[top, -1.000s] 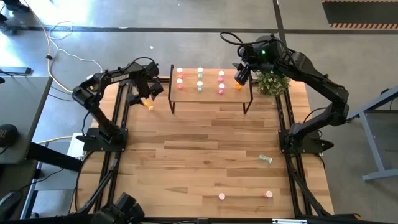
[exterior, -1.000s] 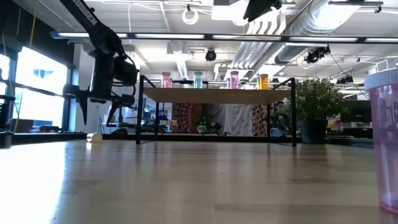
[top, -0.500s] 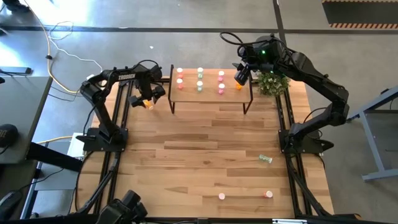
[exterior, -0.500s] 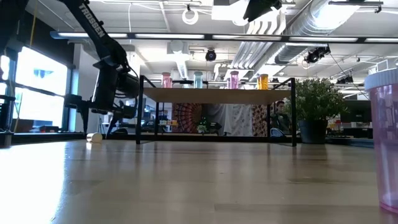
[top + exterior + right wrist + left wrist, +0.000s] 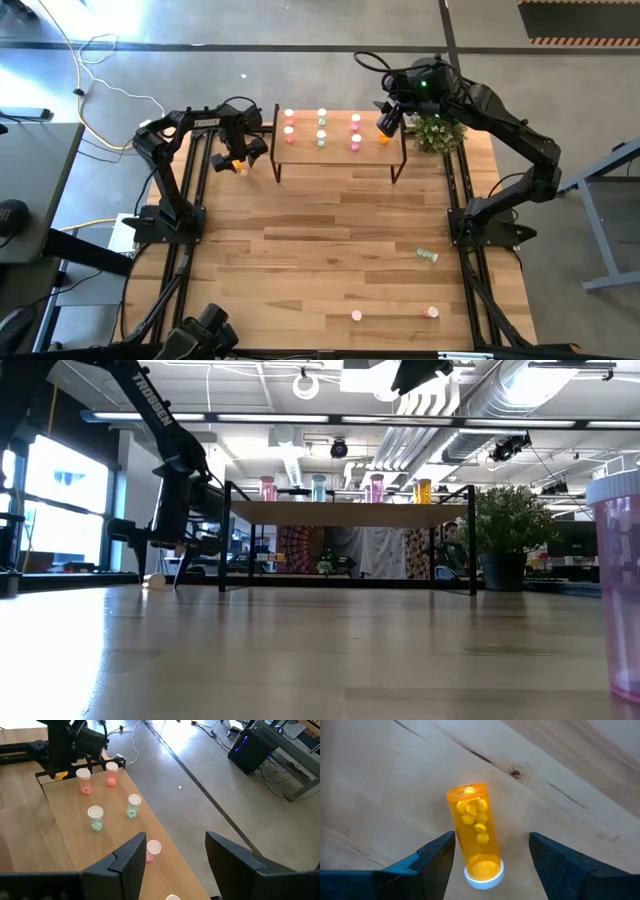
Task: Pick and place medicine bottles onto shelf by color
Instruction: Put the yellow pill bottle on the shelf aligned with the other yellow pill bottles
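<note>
An orange medicine bottle point(image 5: 475, 837) lies on its side on the table, left of the shelf point(image 5: 340, 150). My left gripper point(image 5: 491, 840) points down over it, open; its fingers stand on either side of the bottle, near the white cap, without touching. In the low view this gripper point(image 5: 160, 565) hangs just above the tabletop. On the shelf stand red point(image 5: 83, 781), green point(image 5: 95, 818), pink point(image 5: 152, 851) and orange point(image 5: 424, 490) bottles. My right gripper point(image 5: 176, 840) hovers open above the shelf's right end point(image 5: 388, 122), holding nothing.
A potted plant point(image 5: 438, 132) stands right of the shelf. A green bottle point(image 5: 428, 256) lies on the right of the table; a pink point(image 5: 356, 315) and a red point(image 5: 432, 312) bottle stand near the front edge. The table's middle is bare wood.
My left gripper has sunk toward the table, still open, and its fingers now straddle the lying orange bottle. The bottle has not moved.
</note>
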